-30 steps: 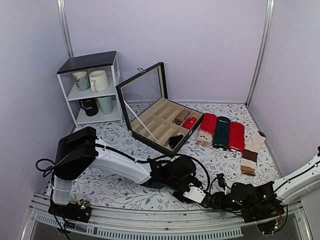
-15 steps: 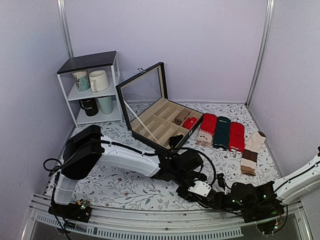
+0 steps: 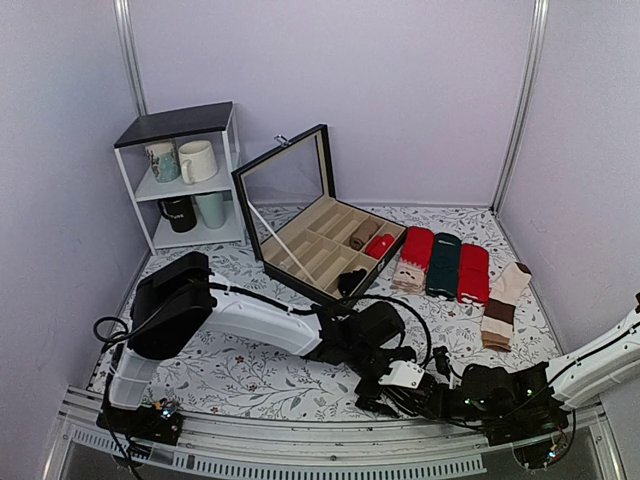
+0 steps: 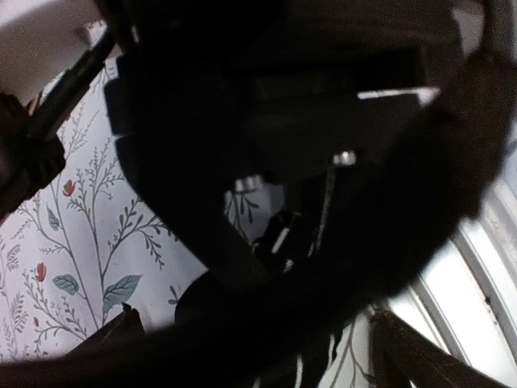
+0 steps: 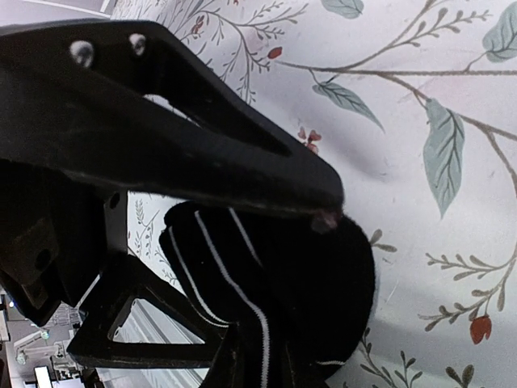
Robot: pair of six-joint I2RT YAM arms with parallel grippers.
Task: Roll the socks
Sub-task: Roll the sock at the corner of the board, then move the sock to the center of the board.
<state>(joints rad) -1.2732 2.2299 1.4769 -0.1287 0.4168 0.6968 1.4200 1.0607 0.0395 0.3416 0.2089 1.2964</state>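
Observation:
The socks (image 5: 266,283) are a black bundle with thin white stripes, bunched on the flowered cloth at the near middle of the table (image 3: 392,392). My right gripper (image 5: 279,279) is shut on the socks, one finger lying over the top and the other under the left side. My left gripper (image 4: 254,327) meets it from the left and is open, its fingertips (image 4: 113,331) far apart at the bottom corners of its view. Blurred black fabric with a few white stripes (image 4: 279,238) fills the space before it. Whether it touches the fabric I cannot tell.
An open black box (image 3: 300,262) with compartments stands behind, holding red (image 3: 380,245), brown and black rolls. Red and green socks (image 3: 442,265) and cream-and-brown socks (image 3: 505,295) lie at the right. A shelf with mugs (image 3: 185,180) is back left. The metal rail (image 3: 300,455) runs just in front.
My left arm has stayed close by the right gripper, and its jaws have spread wide. The right gripper has kept its hold on the socks.

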